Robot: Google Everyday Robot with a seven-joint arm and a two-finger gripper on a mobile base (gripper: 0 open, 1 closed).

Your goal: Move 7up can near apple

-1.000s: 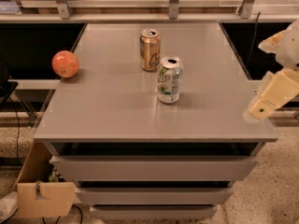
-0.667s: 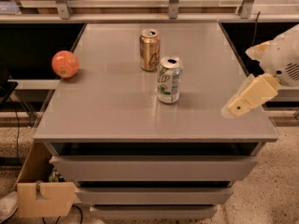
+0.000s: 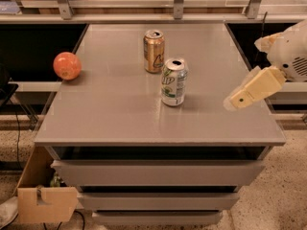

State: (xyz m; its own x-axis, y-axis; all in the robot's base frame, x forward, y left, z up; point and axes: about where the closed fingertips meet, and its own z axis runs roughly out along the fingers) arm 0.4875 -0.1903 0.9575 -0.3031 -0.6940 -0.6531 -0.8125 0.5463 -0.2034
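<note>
**A:** Where is the silver-white 7up can (image 3: pixel 173 83) with the green lettering standing?

**B:** It is standing upright near the middle of the flat grey surface (image 3: pixel 120 114), a little right of centre in the view. A dark opening is showing in its silver top.

**A:** What is sitting closest to it?

**B:** A gold-brown soda can (image 3: pixel 154 51) is standing upright just behind it and slightly to the left. The two are near each other but not touching.

**A:** And the round orange-red apple (image 3: pixel 67 65)?

**B:** It is lying well apart from both cans, at the left edge of the surface, with a paler patch showing on its upper side.

**A:** Where is the cream-coloured gripper (image 3: pixel 236 101) hanging?

**B:** It is hovering over the right side of the surface, apart from the 7up can, and slanting down and leftward. It is open. The rounded white arm housing (image 3: pixel 290 51) is showing behind it at the right edge of the view.

**A:** What is lying further out?

**B:** Grey drawer fronts (image 3: pixel 158 172) are stacking up below the surface. A brown cardboard box (image 3: pixel 45 204) is sitting on the speckled floor (image 3: pixel 278 200) at the lower left.
</note>
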